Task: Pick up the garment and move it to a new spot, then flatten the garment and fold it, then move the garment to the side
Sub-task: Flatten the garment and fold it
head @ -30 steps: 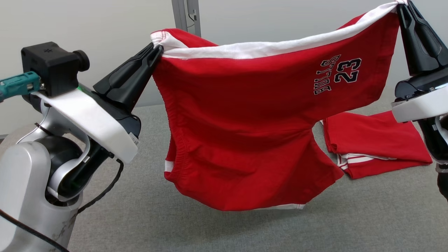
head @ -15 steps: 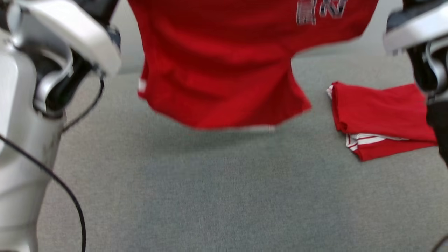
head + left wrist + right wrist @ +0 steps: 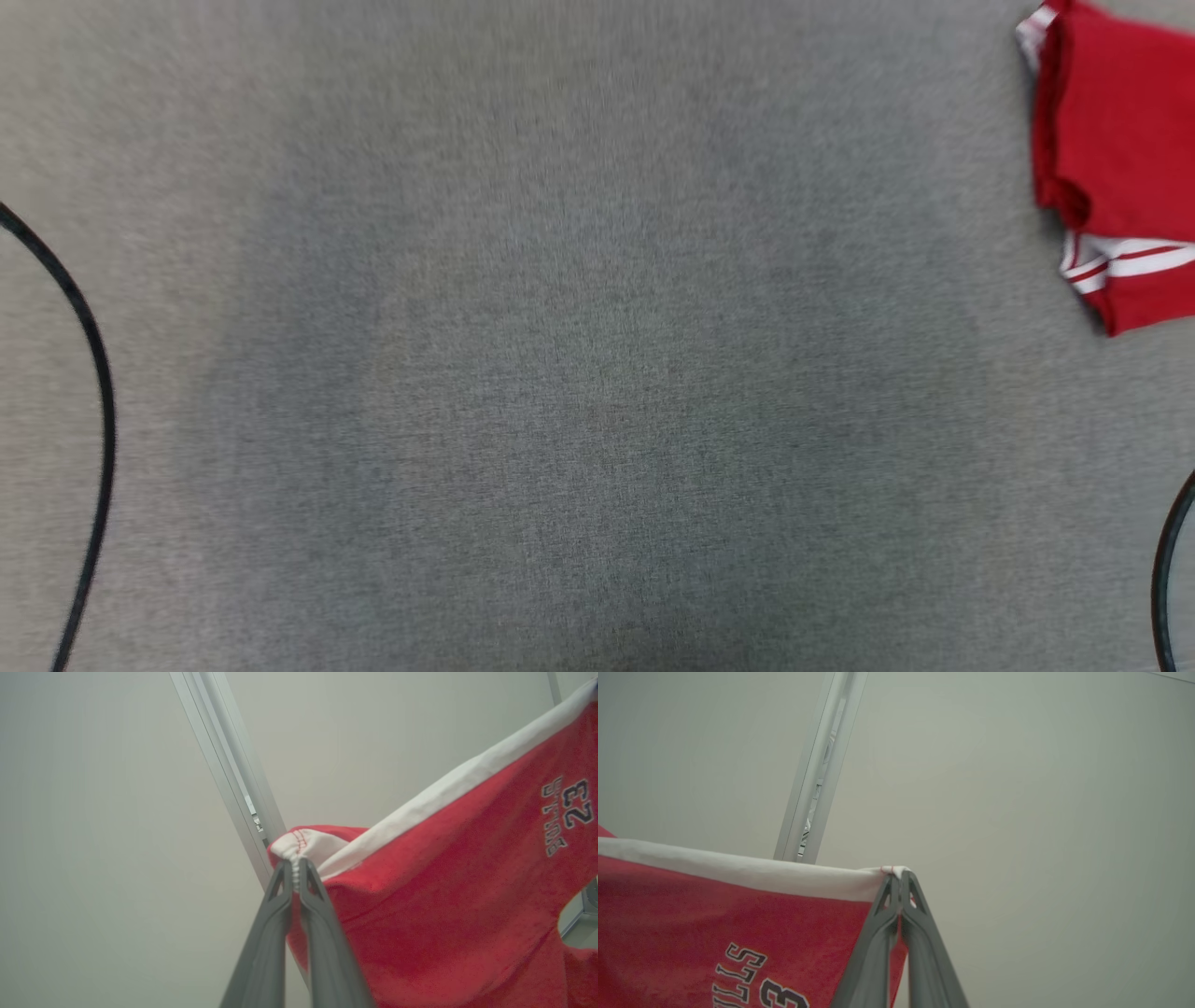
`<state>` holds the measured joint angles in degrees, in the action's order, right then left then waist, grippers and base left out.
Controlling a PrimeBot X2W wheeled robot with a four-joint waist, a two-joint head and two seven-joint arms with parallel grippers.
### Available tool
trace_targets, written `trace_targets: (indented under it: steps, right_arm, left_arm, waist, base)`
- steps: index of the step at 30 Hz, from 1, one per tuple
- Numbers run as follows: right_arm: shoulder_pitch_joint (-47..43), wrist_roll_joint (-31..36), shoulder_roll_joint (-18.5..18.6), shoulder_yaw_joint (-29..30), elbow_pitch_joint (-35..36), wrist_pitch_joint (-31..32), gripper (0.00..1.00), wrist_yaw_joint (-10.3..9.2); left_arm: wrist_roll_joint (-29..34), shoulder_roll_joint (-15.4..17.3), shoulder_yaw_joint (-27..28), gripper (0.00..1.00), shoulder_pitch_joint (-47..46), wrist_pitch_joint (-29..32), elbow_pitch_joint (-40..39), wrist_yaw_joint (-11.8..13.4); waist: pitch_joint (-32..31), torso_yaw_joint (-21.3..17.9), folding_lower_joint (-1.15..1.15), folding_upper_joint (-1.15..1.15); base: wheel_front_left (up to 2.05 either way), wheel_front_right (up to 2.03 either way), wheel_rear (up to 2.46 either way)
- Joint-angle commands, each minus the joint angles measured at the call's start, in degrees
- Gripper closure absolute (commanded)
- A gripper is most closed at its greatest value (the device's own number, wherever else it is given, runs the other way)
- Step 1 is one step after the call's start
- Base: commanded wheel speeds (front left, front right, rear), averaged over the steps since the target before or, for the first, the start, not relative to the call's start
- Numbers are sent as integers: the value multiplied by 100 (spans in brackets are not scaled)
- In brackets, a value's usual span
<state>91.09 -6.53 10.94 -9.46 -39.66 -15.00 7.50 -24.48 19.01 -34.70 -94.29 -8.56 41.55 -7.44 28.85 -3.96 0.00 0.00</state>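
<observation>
Left hand [image 3: 294,864] pinched shut on one white-band corner of the red garment [image 3: 444,891]. Right hand [image 3: 900,879] pinched shut on the opposite corner. Garment hangs stretched between them, in the air. Folded red shorts [image 3: 1120,159] lie far right on the grey surface [image 3: 560,373].

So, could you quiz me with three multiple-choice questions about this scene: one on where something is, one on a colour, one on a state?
1. Where does the left gripper hold the red shorts?
A) at a corner of the edge band
B) on the printed number
C) by a pocket

2. What colour is that band?
A) black
B) white
C) blue

3. How is the right gripper?
A) wide open
B) shut on the shorts
C) shut on nothing

Answers:
1 A, its fingertips pinch the band's gathered corner.
2 B, a white strip tops the red cloth.
3 B, its fingers meet on the band's other corner.
</observation>
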Motion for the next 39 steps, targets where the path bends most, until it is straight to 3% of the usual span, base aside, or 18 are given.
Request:
trace_targets:
  steps: [1,6,10,15,20,23,27,31,39]
  right_arm:
    - [110,142,-23,54,89,-26,100,-2]
    - [80,322,-2,95,348,-26,100,-2]
    - [-283,219,78,92,536,-27,100,-2]
    - [-1168,-9,308,53,867,-27,100,-2]
    - [-2552,-350,483,32,1334,-25,100,-2]
    - [-3179,-479,570,6,1544,-21,100,-2]
    - [-4413,-737,731,-58,1998,-22,100,-2]
    - [-5731,-894,753,-139,2474,-21,100,-2]
    - [-7128,-894,850,-319,2770,-22,100,-2]
  left_arm:
    - [78,-58,-60,100,-266,-255,203,-3]
    - [-103,-201,-372,100,-570,-635,495,-3]
    - [-418,-125,-619,100,-179,-663,57,-4]
    - [-773,228,-762,100,771,-666,-836,-4]
    - [-1072,858,-875,100,2128,-667,-1838,-4]
    - [-1164,1055,-810,100,2752,-667,-2273,14]
    - [-1091,1449,-835,100,4001,-668,-3249,321]
    - [-1034,1611,-779,100,5441,-663,-4135,841]
    - [-668,1611,-965,100,7116,-663,-4435,1225]
  waist:
    - [732,-67,0,0]
    - [1174,-18,0,0]
    - [1303,119,0,0]
    - [1127,242,0,0]
    - [630,229,0,0]
    - [413,224,0,0]
    - [25,215,0,0]
    - [-453,137,0,0]
    - [-1334,28,0,0]
  base:
    - [0,0,0]
    - [0,0,0]
    - [0,0,0]
    - [0,0,0]
    - [0,0,0]
    - [0,0,0]
    - [0,0,0]
    - [0,0,0]
    - [0,0,0]
